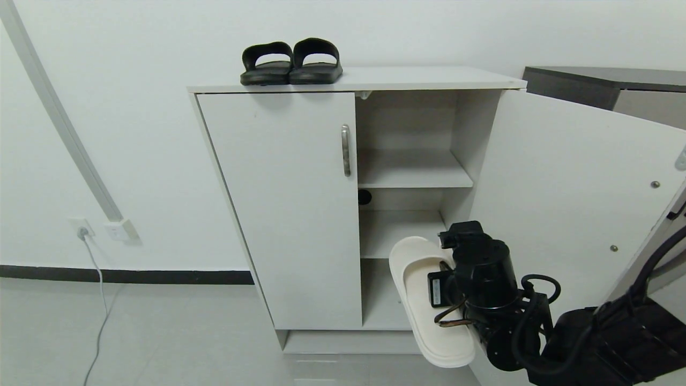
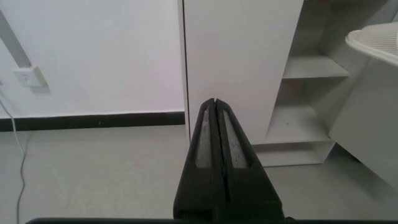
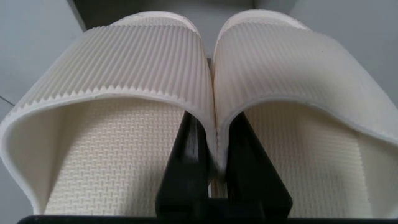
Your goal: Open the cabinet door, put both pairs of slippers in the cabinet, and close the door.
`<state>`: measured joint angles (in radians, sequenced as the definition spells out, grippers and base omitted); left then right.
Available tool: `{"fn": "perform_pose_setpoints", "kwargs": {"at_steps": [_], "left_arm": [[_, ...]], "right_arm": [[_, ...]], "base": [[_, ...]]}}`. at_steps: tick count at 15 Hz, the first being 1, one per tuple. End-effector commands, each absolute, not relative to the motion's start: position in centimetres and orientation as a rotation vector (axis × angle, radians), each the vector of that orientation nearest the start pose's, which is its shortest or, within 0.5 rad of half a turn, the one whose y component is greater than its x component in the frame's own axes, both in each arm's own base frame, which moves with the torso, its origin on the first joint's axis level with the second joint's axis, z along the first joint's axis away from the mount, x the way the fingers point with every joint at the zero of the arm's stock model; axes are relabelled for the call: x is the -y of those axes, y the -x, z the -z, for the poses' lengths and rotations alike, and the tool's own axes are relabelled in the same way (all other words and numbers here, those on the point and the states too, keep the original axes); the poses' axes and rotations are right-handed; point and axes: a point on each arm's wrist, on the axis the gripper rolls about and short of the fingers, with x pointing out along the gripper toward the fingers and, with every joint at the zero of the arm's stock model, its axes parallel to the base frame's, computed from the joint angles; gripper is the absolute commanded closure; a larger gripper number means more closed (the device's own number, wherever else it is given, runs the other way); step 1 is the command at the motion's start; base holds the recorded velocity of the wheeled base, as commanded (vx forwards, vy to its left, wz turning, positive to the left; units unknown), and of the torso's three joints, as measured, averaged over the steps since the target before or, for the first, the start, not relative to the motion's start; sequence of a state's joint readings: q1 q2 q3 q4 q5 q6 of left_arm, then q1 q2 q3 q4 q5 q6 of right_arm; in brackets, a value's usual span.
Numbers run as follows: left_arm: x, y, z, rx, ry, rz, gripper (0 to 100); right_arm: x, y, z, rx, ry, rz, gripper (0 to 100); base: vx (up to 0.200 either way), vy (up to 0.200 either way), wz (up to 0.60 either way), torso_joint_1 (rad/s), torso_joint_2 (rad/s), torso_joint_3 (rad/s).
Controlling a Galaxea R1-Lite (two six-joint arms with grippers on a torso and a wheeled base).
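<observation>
A white cabinet stands against the wall with its right door swung open and its left door shut. A pair of black slippers rests on the cabinet top. My right gripper is shut on the white slippers, pinching the inner edges of the two straps together. In the head view the white slippers hang tilted in front of the open lower compartment. My left gripper is shut with nothing in it, low above the floor, left of the cabinet opening.
Inside the open half are shelves with bare boards. A wall socket with a grey cable sits at the left. A grey cabinet stands behind the open door. Bare floor lies in front.
</observation>
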<state>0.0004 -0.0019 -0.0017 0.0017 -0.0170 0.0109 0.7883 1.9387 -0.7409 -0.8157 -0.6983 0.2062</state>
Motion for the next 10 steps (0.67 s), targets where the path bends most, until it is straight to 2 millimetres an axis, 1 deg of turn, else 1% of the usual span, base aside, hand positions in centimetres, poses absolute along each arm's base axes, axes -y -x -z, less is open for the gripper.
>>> {"fn": "perform_pose_setpoints", "kwargs": {"at_steps": [1, 10], "left_arm": [[0.0, 2.3, -7.6, 0.000, -0.011, 0.015, 100], [0.0, 2.3, -7.6, 0.000, -0.011, 0.017, 100]], "right_arm": [[-22.3, -24.7, -10.5, -0.296, 0.060, -0.048, 100], [-20.9, -26.1, -10.0, -0.318, 0.059, -0.017, 100]], "base": [[0.000, 0.000, 0.00, 0.000, 0.00, 0.000], [0.000, 0.000, 0.00, 0.000, 0.00, 0.000]]}}
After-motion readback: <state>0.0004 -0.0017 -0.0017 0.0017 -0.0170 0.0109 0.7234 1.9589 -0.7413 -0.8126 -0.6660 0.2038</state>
